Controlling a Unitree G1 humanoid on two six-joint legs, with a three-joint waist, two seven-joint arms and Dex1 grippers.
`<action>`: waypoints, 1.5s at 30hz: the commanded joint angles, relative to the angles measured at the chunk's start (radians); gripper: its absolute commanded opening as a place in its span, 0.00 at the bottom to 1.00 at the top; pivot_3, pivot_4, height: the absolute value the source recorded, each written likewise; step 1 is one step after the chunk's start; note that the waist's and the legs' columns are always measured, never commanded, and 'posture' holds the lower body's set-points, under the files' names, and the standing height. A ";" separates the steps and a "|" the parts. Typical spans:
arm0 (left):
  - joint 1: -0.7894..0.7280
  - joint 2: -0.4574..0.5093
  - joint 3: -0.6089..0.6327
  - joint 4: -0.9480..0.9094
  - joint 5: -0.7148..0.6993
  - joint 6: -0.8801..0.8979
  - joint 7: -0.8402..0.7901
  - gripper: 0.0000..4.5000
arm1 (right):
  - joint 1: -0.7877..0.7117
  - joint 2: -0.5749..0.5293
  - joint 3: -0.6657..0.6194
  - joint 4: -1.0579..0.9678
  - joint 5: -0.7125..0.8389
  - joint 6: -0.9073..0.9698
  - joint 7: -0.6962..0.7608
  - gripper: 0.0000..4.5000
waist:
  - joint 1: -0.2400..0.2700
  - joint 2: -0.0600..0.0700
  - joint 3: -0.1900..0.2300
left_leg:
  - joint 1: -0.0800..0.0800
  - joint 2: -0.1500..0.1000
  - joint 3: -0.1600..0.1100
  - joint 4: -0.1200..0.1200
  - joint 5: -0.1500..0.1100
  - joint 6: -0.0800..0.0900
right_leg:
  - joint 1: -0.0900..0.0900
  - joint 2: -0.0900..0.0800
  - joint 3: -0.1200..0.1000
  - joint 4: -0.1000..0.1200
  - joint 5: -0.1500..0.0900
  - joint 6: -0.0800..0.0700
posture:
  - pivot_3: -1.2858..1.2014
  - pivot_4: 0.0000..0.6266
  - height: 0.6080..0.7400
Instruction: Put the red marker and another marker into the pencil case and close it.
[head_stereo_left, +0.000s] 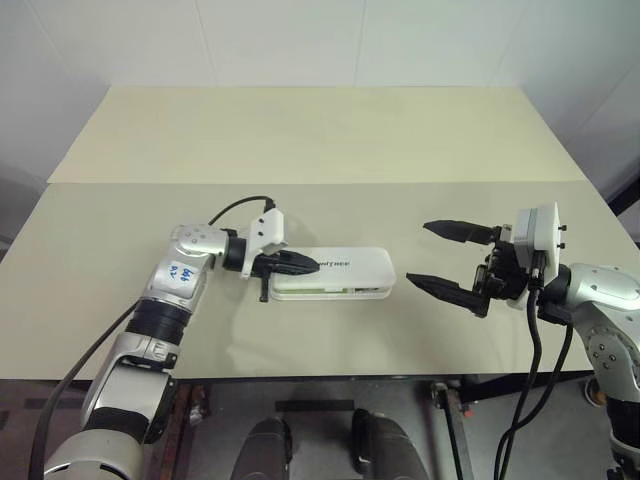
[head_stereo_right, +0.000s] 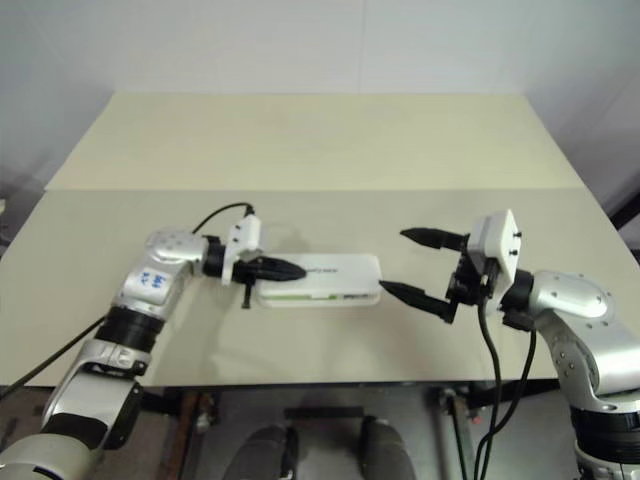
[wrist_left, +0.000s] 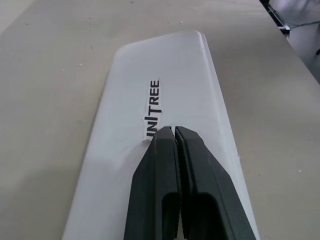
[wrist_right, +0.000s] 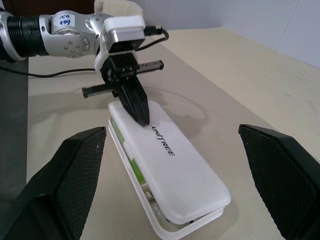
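left tool (head_stereo_left: 300, 265) closed, tip pressing pencil case (head_stereo_left: 340, 271) lid at desk (head_stereo_left: 300, 130) centre. green highlighter (wrist_right: 131, 157) lying inside; red marker unseen. lid sitting ajar, needing latching. right tool (head_stereo_left: 440, 257) hanging open, empty.

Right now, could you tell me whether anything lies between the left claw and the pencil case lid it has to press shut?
Nothing visible does. The shut left claw already rests its tips on the pencil case lid near the lettering. The lid remains slightly ajar along its front edge, with something green showing in the gap.
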 joint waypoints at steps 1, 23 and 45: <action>0.014 -0.016 -0.031 -0.008 0.030 0.030 0.027 0.01 | 0.011 0.004 -0.031 -0.051 0.014 -0.016 -0.018 1.00 | 0.001 0.000 0.000 | 0.000 0.000 0.000 0.000 0.000 0.000 | 0.000 0.000 0.000 0.000 0.000 0.000 | 0.52 0.24 1.00; 0.119 0.004 0.255 -0.169 -0.182 0.149 0.174 0.01 | -0.010 0.026 0.001 -0.007 0.000 -0.046 -0.016 1.00 | -0.013 0.000 -0.001 | 0.001 0.001 -0.001 0.002 0.000 0.000 | 0.000 0.000 0.000 0.003 0.000 -0.001 | 0.52 0.24 1.00; 0.541 0.168 0.505 -0.539 -0.409 0.216 0.225 0.89 | -0.015 0.066 0.004 0.146 -0.058 -0.156 0.046 1.00 | -0.003 0.000 -0.001 | 0.001 0.002 0.000 -0.002 0.000 0.000 | 0.000 -0.002 0.000 0.000 -0.001 -0.002 | 0.52 0.24 1.00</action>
